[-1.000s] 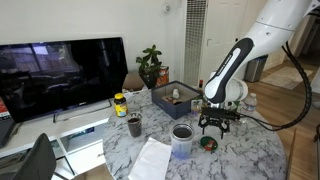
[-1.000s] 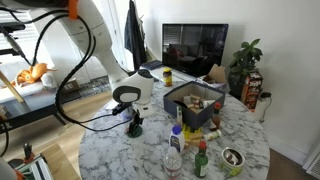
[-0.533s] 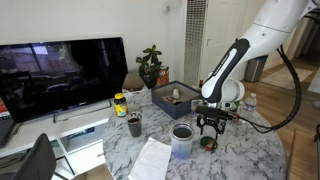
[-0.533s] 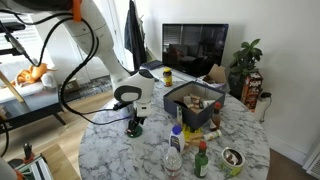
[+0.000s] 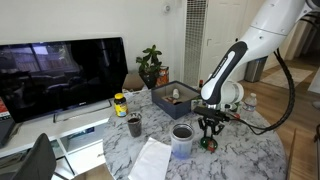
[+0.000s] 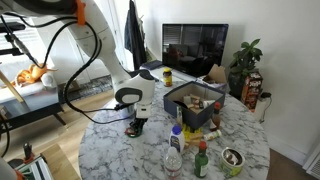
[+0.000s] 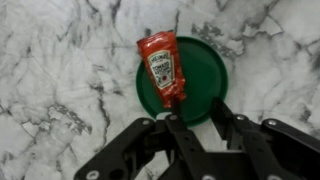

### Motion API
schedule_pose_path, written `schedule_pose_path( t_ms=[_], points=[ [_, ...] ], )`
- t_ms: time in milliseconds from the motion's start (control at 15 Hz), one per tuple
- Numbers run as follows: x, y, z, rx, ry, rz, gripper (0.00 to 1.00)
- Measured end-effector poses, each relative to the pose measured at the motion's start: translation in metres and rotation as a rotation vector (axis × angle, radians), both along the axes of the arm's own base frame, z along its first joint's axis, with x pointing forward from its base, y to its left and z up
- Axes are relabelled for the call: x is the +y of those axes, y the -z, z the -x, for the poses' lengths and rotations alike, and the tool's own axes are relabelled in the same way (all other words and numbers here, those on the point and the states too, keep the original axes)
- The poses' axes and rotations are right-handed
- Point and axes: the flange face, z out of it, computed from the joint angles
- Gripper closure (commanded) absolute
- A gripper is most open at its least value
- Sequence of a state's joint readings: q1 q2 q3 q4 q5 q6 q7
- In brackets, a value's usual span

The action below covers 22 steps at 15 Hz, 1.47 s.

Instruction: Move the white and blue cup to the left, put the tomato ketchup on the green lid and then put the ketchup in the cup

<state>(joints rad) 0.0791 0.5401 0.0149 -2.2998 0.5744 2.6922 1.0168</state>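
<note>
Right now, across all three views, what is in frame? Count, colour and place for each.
table: one, white marble
green lid: one, bright green, flat on the table
ketchup sachet: one, red, lying on the green lid
white and blue cup: one, pale blue sides, beside the lid
small cup: one, dark grey, table edge
television: one, black, beyond the table
jar: one, yellow, near television
box: one, dark, mid-table
plant: one, green, behind the box
end effector: one, black, open over the lid

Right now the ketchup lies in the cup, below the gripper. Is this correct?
Not quite. The ketchup lies on the green lid, not in the cup. It is below the gripper, as you say. The wrist view shows this.
</note>
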Motion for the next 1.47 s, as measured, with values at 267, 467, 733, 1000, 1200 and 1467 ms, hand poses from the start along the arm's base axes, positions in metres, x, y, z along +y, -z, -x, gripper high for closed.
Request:
schedule_pose_path(
  t_ms=[267, 467, 733, 1000, 1200, 1467],
  points=[
    [-0.001, -0.001, -0.002, -0.006, 0.022, 0.007, 0.36],
    [-0.003, -0.002, -0.004, -0.022, 0.032, 0.016, 0.23],
    [-0.004, -0.001, -0.004, -0.022, 0.043, 0.019, 0.58],
    [-0.004, 0.004, -0.006, -0.016, 0.053, 0.02, 0.91],
    [-0.004, 0.005, -0.009, -0.017, 0.06, 0.02, 1.0],
    [-0.003, 0.005, -0.012, -0.019, 0.071, 0.02, 1.0]
  ],
)
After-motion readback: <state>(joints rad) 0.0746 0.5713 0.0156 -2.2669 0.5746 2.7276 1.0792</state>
